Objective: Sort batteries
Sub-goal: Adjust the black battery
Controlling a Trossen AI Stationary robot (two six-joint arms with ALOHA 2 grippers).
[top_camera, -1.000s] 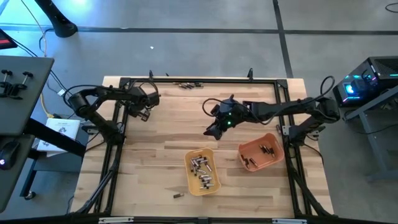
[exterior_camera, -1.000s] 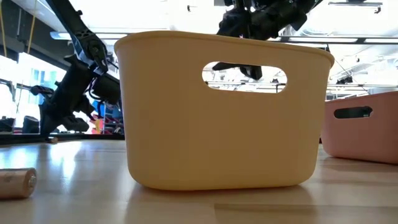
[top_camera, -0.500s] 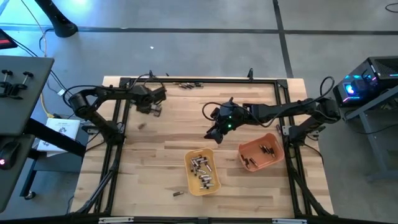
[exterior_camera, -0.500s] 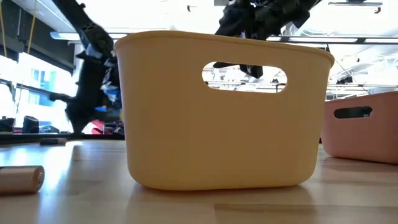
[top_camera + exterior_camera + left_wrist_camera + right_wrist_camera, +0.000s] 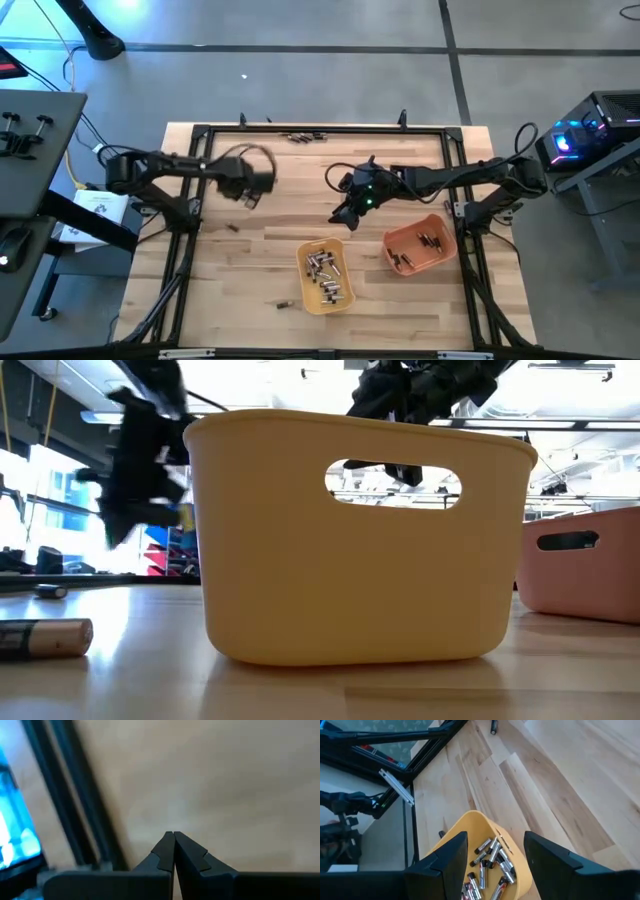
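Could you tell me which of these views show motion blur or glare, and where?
High view: the left gripper is smeared by motion, while the right gripper is sharp. Low view: the left arm is a dark blur against blown-out ceiling lights, and the yellow tray fills the frame. Left wrist view: the table is streaked, the shut fingers crisp. Right wrist view: sharp, the batteries clear.

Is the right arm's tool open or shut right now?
Open. In the right wrist view the right tool has its two dark fingers standing apart, with the yellow tray and its batteries between them.
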